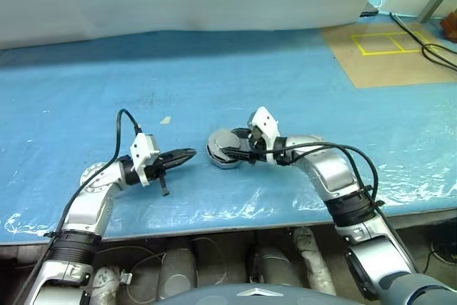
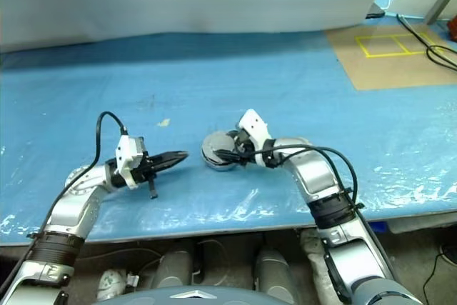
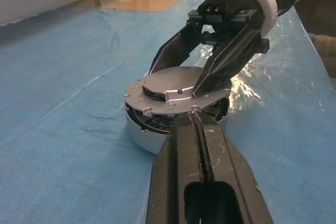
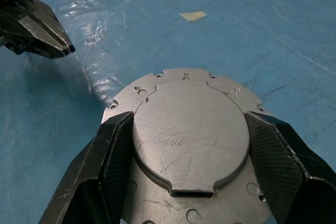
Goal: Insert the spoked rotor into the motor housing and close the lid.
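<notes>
Lid (image 4: 190, 137): we list a round grey disc, plain face up, with a raised central plate and a rim of small holes. It sits on top of the motor housing, tilted, one edge lifted so that a gap shows beneath it in the left wrist view.
Motor housing (image 3: 142, 129): we record a shallow silver-grey cup held up off the blue sheet near the middle of the table, directly under the lid. Dark inner parts show through the gap; we cannot make them out further.
Spoked rotor: we cannot tell where it lies; the lid covers the inside of the housing.
Right gripper (image 4: 190, 156): we note its two black fingers (image 4: 107, 156) spread wide and clasping the raised plate of the lid from opposite sides, pads against its edge. It reaches in from the robot's right, pointing slightly downward.
Left gripper (image 1: 187, 154): we note its fingers pressed together with nothing between them. It points level toward the housing from the robot's left, tip just beside the housing and apart from it.
Blue sheet (image 1: 86, 83): we record a wrinkled plastic cover over the whole table.
Scrap (image 1: 166, 120): a small pale piece lies on the sheet, behind the left gripper.
Brown board (image 1: 385, 62): at the far right corner, marked with yellow tape squares, black cables beside it.
</notes>
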Tool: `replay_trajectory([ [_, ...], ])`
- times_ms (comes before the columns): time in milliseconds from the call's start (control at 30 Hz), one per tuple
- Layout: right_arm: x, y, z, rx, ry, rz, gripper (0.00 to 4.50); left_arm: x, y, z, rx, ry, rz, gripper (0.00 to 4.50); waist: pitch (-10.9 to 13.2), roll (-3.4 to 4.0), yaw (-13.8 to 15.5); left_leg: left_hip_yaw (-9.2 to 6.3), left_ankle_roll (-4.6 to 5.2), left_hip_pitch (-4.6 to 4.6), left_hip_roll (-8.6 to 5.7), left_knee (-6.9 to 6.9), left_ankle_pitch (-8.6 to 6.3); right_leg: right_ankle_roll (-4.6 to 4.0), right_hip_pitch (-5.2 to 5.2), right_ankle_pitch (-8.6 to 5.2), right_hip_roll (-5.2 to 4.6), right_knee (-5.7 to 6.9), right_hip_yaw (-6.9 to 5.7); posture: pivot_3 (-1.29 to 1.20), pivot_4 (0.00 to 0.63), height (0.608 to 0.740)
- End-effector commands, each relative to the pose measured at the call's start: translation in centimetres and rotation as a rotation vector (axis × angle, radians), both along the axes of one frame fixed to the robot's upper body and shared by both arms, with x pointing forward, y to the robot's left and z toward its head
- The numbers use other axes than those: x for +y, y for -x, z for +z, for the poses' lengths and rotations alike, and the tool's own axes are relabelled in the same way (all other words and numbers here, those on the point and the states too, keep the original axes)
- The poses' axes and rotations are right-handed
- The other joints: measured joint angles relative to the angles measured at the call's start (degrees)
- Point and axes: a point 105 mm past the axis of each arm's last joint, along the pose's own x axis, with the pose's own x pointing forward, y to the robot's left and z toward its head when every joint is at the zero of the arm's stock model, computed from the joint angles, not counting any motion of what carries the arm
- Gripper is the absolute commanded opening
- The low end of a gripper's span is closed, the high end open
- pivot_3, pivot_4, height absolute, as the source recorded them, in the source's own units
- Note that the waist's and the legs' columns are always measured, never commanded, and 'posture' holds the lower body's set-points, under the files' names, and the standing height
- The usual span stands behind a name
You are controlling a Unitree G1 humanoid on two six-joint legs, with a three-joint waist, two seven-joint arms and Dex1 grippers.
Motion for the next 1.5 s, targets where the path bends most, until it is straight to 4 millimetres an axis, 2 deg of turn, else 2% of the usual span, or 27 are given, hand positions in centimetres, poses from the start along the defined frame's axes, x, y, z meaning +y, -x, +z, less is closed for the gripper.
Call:
replay_trajectory([
  [33, 1.4, -0.6, 1.9, -0.068, 0.019, 0.007, 2.95, 1.1, -0.3, 0.2, -0.035, -0.012, 0.024, 0.00, 0.0, 0.00, 0.1, 0.00, 0.00, -0.10, 0.01, 0.01, 0.00, 0.03, -0.10, 0.02, 0.01, 0.02, 0.00, 0.00, 0.150, 0.740],
  [100, 1.6, -0.6, 1.5, -0.070, 0.058, 0.010, 2.95, 1.1, -0.4, 0.1, -0.040, -0.018, 0.027, 0.00, 0.0, -0.03, 0.2, -0.01, -0.01, -0.28, 0.00, 0.04, 0.01, 0.22, -0.21, 0.14, 0.00, 0.01, -0.05, 0.00, 0.150, 0.740],
  [267, 1.2, -0.7, -1.0, -0.034, 0.176, -0.006, 2.95, 1.1, -0.4, -0.2, -0.040, -0.013, 0.035, 0.00, 0.0, -0.04, 0.3, -0.03, -0.03, -0.46, -0.01, 0.05, 0.00, 0.25, -0.28, 0.15, -0.04, 0.00, -0.15, 0.00, 0.150, 0.740],
  [467, 1.3, -1.1, -0.1, 0.001, 0.120, -0.034, 2.95, 1.2, -0.3, -0.4, -0.037, -0.017, 0.039, 0.00, 0.0, -0.04, 0.3, -0.05, -0.04, -0.34, 0.01, 0.09, 0.00, 0.25, -0.20, 0.15, -0.04, 0.04, -0.15, 0.00, 0.150, 0.740],
  [767, 2.0, -1.8, -1.4, 0.042, 0.187, -0.101, 2.95, 1.4, -0.6, -0.5, -0.039, -0.023, 0.037, 0.00, 0.0, -0.04, 0.1, -0.04, -0.04, -0.21, 0.04, 0.20, 0.00, 0.23, -0.12, 0.15, -0.04, 0.14, -0.11, 0.00, 0.150, 0.740],
  [1000, 0.2, -2.1, -4.6, -0.017, 0.365, -0.129, 2.95, 1.3, -0.5, -0.5, -0.042, -0.027, 0.027, 0.00, 0.0, -0.04, 0.2, -0.02, -0.05, 0.54, 0.03, 0.12, -0.01, -0.01, 0.58, -0.01, -0.06, 0.03, 0.00, 0.00, 0.150, 0.740],
  [1233, -0.5, -2.0, -6.9, -0.001, 0.438, -0.147, 2.95, 0.9, -0.7, -0.2, -0.046, -0.019, 0.027, 0.00, -0.1, -0.06, 0.2, 0.04, -0.03, 1.27, -0.04, -0.12, -0.03, 0.01, 1.09, -0.03, -0.13, 0.00, 0.12, 0.00, 0.150, 0.740],
  [1367, -0.2, -1.7, -6.4, 0.036, 0.375, -0.139, 2.95, 0.5, -1.4, 0.2, -0.039, 0.012, 0.055, 0.00, -0.1, -0.06, 0.2, 0.04, -0.02, 1.33, -0.04, -0.21, -0.03, 0.05, 1.09, -0.05, -0.12, 0.02, 0.13, 0.00, 0.150, 0.740],
  [1500, -0.6, -0.9, -6.0, 0.079, 0.315, -0.109, 2.95, -1.0, -2.6, 1.0, -0.041, 0.057, 0.069, 0.00, -0.1, -0.07, 0.6, 0.04, -0.01, 1.29, -0.05, -0.20, -0.04, 0.00, 1.09, -0.02, -0.13, 0.00, 0.13, 0.00, 0.150, 0.740],
])
